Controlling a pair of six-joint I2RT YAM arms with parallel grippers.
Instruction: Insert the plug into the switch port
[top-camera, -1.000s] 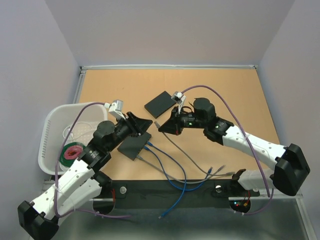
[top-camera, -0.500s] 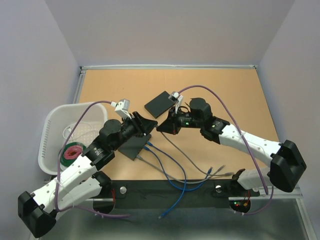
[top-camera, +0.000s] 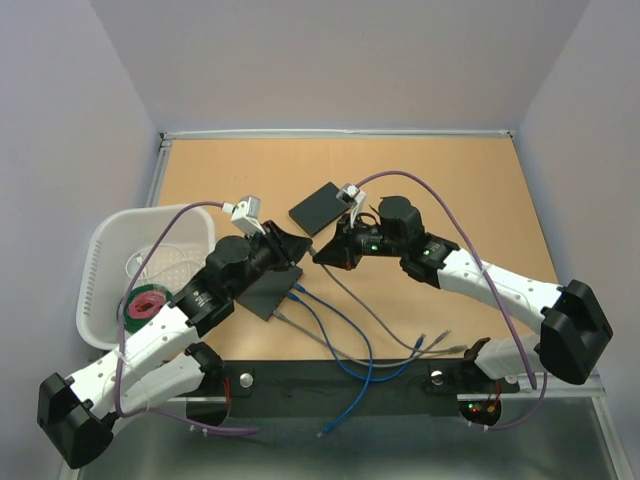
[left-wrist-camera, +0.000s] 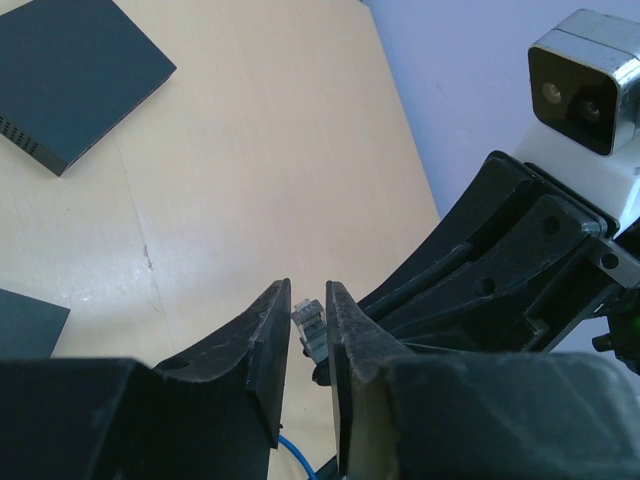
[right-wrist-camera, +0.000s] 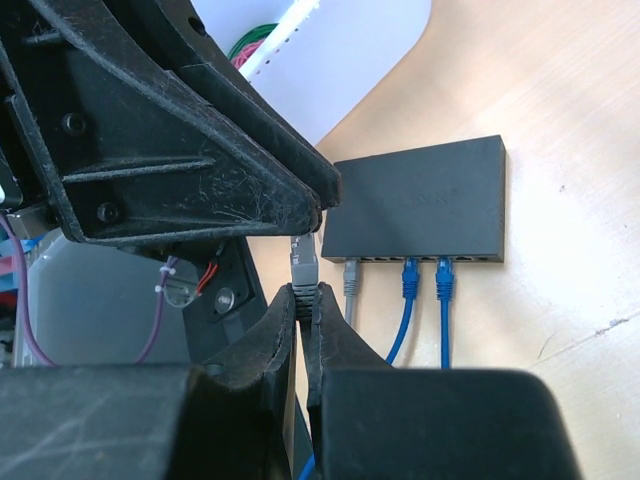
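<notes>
The grey plug (right-wrist-camera: 303, 262) sits in my right gripper (right-wrist-camera: 305, 295), which is shut on its boot; the tip points up toward the left gripper's fingers (right-wrist-camera: 250, 190). In the left wrist view the plug (left-wrist-camera: 309, 325) lies between the fingertips of my left gripper (left-wrist-camera: 308, 290), which stands narrowly open with a small gap on one side. From above, the two grippers meet, left (top-camera: 297, 250) and right (top-camera: 320, 256), over the table. The black switch (right-wrist-camera: 420, 200) lies just beyond, with one grey and two blue cables in its ports; it also shows from above (top-camera: 262, 292).
A second black switch (top-camera: 325, 207) lies further back, with no cables in it. A white basket (top-camera: 110, 260) with cable rolls stands at the left. Blue cables (top-camera: 345, 345) and the grey cable (top-camera: 375, 312) trail to the near edge.
My left arm has reached forward and right, bringing its fingers around the plug tip. My right gripper has shifted slightly left with the plug.
</notes>
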